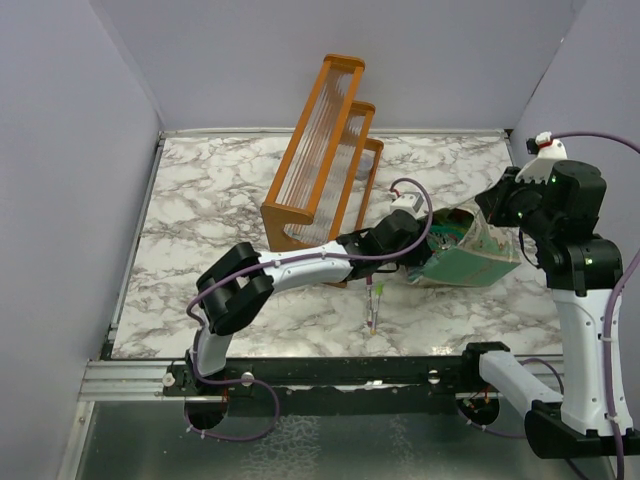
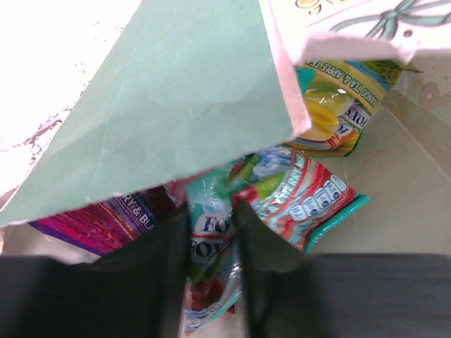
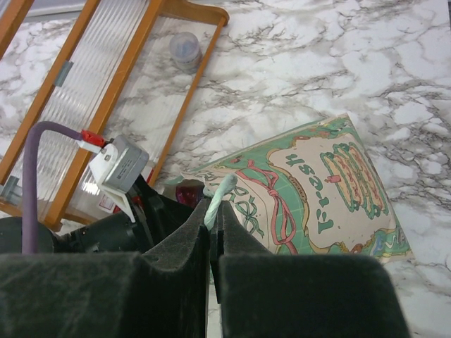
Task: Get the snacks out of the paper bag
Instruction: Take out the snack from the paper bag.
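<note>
Extraction of one packet is judged to be the step in hand. The bag point(image 1: 470, 262) lies on its side toward the right edge of the counter point(image 1: 220, 200), with its mouth turned to the left edge. The left gripper point(image 2: 209, 218) is inside that mouth. Its fingers stand close together with the teal packet point(image 2: 201, 193) between them, seemingly pinched. A yellow packet point(image 2: 331, 113) lies deeper in and a magenta packet point(image 2: 99, 222) just beside, partly under the drooping green flap.

The right gripper point(image 3: 213, 225) is closed tight on a pale strip at the bag's upper lip. Whether that strip is cord or rim cannot be told.

The lip should be kept lifted and the bag held in place while the left arm is drawn straight back along the bag's axis, toward the left edge. Foil is slippery, so a firm pinch is advised, and the flap should not be dragged along. The rack point(image 1: 320, 150) and pens point(image 1: 373, 305) near the path should be avoided.
</note>
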Robot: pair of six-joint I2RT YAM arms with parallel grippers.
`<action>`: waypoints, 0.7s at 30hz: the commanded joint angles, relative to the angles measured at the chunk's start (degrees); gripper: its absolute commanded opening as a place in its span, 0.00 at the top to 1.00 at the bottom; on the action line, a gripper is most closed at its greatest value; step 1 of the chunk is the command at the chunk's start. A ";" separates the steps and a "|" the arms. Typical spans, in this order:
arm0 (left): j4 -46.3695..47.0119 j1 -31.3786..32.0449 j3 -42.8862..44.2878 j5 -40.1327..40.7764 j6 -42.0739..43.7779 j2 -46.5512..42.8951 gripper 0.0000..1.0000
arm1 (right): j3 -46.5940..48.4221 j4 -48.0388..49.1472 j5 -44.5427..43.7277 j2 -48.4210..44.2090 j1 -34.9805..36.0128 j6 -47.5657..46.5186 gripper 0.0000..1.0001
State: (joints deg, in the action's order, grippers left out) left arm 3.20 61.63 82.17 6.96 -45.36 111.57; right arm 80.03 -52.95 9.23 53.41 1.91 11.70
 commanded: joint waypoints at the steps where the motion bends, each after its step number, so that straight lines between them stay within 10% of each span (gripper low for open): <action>1: -1.95 0.28 1.18 -0.26 0.73 -3.08 0.80 | -0.35 8.37 -0.43 -2.85 0.59 -0.23 0.99; 6: -0.46 0.32 -2.76 -2.32 1.03 -10.91 0.95 | -0.99 8.74 -1.82 -3.48 0.79 -0.24 0.99; 21: -9.87 0.26 -12.60 -11.29 13.57 -37.91 1.00 | -3.91 11.11 -5.02 -5.84 1.34 -0.39 0.99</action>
State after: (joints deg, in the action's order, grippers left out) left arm -1.32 61.63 69.63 -1.04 -39.62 81.28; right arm 75.48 -48.23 6.79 49.47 2.96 11.68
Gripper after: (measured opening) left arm 0.098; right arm 0.021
